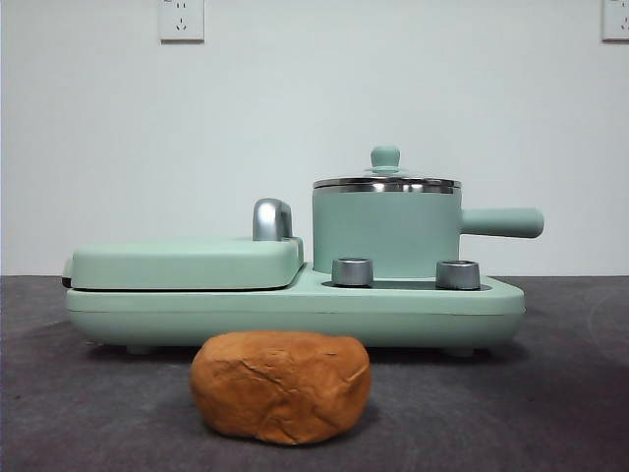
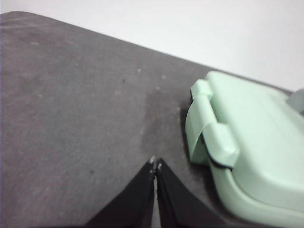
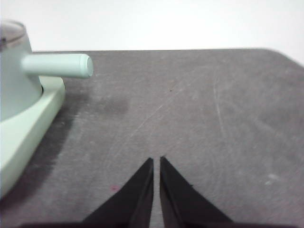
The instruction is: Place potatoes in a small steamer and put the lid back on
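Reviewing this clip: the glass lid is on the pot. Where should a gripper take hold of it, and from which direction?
Probably the small mint-green knob atop the lid, approached straight from above. It stands proud at the centre, narrow enough for two jaws; the flat steel rim sits flush on the small steamer, offering no side purchase.

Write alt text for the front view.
An orange-brown bread roll lies on the dark table in front of a mint-green cooker base. On the base stand a closed griddle and a steamer, its glass lid on and handle pointing right. No gripper shows.
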Robot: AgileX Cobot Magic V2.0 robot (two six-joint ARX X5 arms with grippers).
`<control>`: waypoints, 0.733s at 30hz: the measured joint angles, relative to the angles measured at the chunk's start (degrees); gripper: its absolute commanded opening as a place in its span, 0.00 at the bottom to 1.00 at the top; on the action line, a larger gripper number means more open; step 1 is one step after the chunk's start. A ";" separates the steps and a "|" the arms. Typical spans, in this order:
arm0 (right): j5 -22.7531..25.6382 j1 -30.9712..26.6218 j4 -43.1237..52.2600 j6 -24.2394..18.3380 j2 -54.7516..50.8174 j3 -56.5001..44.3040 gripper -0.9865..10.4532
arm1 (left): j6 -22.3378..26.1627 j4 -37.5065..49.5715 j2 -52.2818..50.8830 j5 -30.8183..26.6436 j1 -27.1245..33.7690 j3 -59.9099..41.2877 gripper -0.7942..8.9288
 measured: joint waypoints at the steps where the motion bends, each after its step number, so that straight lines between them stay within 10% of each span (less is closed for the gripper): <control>1: -0.44 0.00 0.04 1.14 0.00 0.00 0.10 | -0.57 0.87 0.00 -0.02 0.00 0.00 0.09; 9: -5.57 -0.02 5.62 10.53 0.00 0.07 0.10 | -4.55 8.87 -0.02 0.00 -0.02 0.11 0.09; 22: -10.10 0.00 -3.23 14.56 3.93 16.17 0.10 | -4.85 -3.69 10.16 5.33 -0.02 18.27 0.09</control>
